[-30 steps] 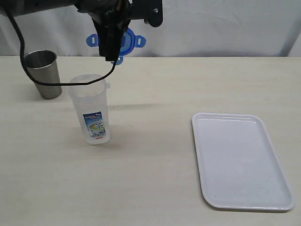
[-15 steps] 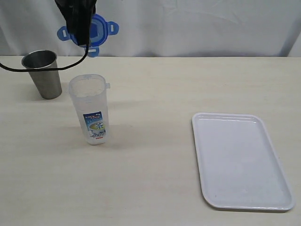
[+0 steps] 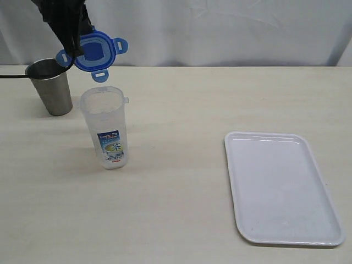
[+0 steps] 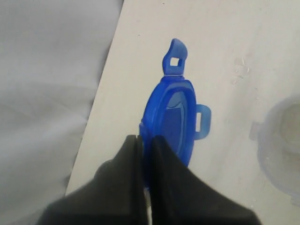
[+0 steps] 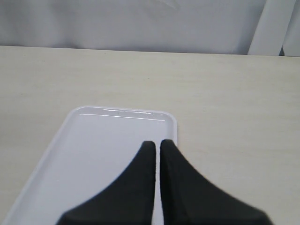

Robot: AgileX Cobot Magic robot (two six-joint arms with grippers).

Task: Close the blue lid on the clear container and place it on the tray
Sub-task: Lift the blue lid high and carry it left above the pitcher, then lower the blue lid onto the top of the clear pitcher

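Pale wood-grain tabletop [image 3: 181,99] with a white curtain [image 3: 231,27] behind it is what I have on screen. My left gripper [image 3: 74,52] is clamped on the blue lid [image 3: 94,51]. In the wrist view its two black fingers [image 4: 126,159] sit almost together, with only the lid's thin edge between them. The lid hangs in the air, pinched at one side. It is tilted, so its flat face shows to the exterior camera and its snap tabs stick out around it.

The left arm comes down from the upper left corner, above the grey steel cup [image 3: 52,91], with a black cable [image 3: 11,75] trailing off to the side. The lid is above the open mouth of the clear container [image 3: 107,129] and apart from it. That container stands upright on the table, uncovered, just beside the cup.

The white tray [image 3: 280,187] lies well apart to the right. My right gripper [image 5: 156,144] has its fingers drawn together on nothing, with the tray below its tips.
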